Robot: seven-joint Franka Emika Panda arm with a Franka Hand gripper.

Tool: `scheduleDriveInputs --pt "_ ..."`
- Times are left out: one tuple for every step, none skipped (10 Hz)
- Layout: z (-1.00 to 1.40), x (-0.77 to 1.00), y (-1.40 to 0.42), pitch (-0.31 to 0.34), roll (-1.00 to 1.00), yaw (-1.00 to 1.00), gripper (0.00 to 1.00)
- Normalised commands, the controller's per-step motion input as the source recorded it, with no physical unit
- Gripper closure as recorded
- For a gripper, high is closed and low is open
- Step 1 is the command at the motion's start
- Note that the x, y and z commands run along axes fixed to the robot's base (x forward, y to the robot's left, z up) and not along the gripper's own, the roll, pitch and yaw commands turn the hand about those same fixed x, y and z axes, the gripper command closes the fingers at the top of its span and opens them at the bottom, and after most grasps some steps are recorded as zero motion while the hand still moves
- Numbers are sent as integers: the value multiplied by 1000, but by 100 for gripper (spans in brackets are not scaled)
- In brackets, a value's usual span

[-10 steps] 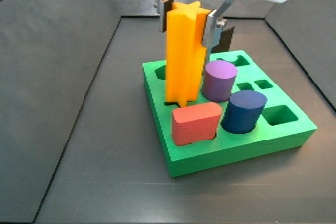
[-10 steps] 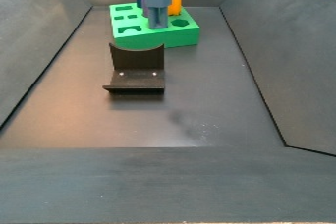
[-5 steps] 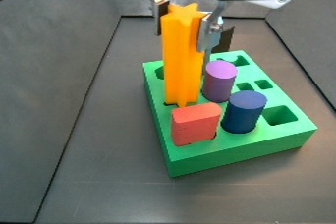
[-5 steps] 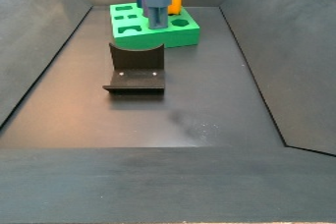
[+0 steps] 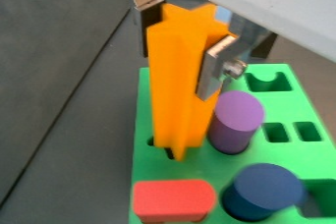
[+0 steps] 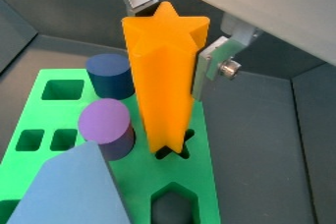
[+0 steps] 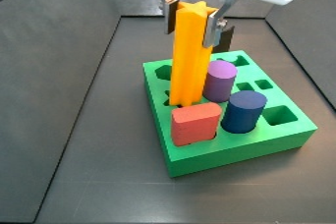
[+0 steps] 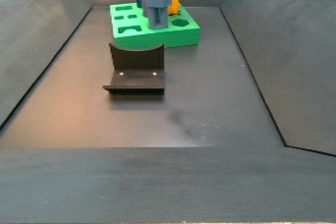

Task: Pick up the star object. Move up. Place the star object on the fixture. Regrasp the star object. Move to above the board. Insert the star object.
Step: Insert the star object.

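The star (image 7: 192, 53) stands upright with its lower end over the star-shaped hole of the board (image 7: 289, 135), near the board's back left corner in a side view. Compared with the pictures of a second ago, it looks narrower and a little turned in that view — the jaws have rotated it, but its points do not yet line up with the hole, and its foot still seems to be above the opening and not inside it. In both wrist views the foot of the star (image 6: 163, 81) shows above the cut-out, but how far above it is I cannot tell.

The gripper (image 7: 194, 14) is above the board, at the top part of the star. Its jaws pinch the star from two sides; the silver fingers (image 5: 217, 66) lie flat against the orange faces in both wrist views.

Around the star stand other pieces in the board: a purple cylinder (image 7: 219, 81) just beside it, a dark blue cylinder (image 7: 243, 111) and a red block (image 7: 196, 124) near the front edge. In a side view the blue-grey stand (image 8: 157, 3) is on the board too, and the dark fixture (image 8: 136, 68) sits on the desk in front of the board, apart from it.

I judge that the task is in its last step — the insertion has not begun, and what remains is probably to line the star up with the hole, push it straight down and then release it. The purple cylinder is close, so a tilt could make the star jam.
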Motion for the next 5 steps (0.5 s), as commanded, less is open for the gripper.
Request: scheduleDriveInputs --pt "-291 -349 237 0 0 0 100" --pt "-317 -403 226 0 0 0 100" --pt "-354 -291 97 0 0 -23 100" --pt "-363 -37 0 0 -19 -74 100" --pt "-343 0 0 0 -33 -97 100"
